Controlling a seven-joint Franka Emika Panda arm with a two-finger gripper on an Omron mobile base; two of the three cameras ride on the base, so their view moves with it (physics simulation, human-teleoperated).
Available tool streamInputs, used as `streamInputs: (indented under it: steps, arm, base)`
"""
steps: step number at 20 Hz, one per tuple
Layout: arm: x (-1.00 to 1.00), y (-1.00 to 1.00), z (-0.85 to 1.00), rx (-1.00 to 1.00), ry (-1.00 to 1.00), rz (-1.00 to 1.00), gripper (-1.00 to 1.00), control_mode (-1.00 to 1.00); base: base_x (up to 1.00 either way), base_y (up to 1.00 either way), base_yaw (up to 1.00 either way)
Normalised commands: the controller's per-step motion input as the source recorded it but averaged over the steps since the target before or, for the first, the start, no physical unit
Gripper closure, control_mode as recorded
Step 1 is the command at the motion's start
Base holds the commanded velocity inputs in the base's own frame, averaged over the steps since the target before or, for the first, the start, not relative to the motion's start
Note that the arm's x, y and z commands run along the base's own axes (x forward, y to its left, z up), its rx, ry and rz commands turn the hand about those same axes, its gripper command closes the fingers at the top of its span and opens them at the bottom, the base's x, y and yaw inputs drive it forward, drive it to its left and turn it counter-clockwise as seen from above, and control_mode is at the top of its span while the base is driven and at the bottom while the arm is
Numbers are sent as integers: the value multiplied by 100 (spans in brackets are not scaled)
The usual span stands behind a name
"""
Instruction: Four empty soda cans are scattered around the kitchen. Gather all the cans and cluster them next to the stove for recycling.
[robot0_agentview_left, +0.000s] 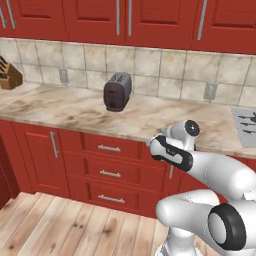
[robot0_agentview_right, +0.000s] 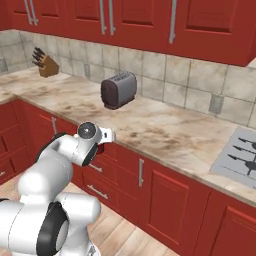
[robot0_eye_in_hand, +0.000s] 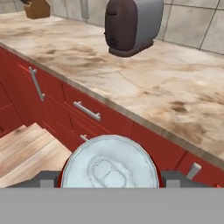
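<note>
The jaws clamp a red can (robot0_eye_in_hand: 109, 164) by its sides, held before the counter (robot0_eye_in_hand: 144, 87), short of the toaster (robot0_eye_in_hand: 131, 24). Empty, it looks light, thin-walled, easily dented; a mid-body grip suits.

A soda can (robot0_eye_in_hand: 109, 162) sits at the bottom centre of the hand view. Its round silvery top with the pull tab faces the camera, and a thin red edge shows around it. The stove (robot0_agentview_right: 239, 154) is at the right edge of the right base view, flat silver-grey with black grates, set in the tabletop (robot0_agentview_right: 165, 130).
</note>
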Motion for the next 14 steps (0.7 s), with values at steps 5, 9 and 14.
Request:
streamInputs:
  steps: [5,9,14]
  arm:
    - [0,0,0,0,0,0,100,100]
    - [0,0,0,0,0,0,100,100]
    - [0,0,0,0,0,0,100,100]
  base:
    - [-16,-65,0]
    - [-18,-67,0]
    - [-13,-67,0]
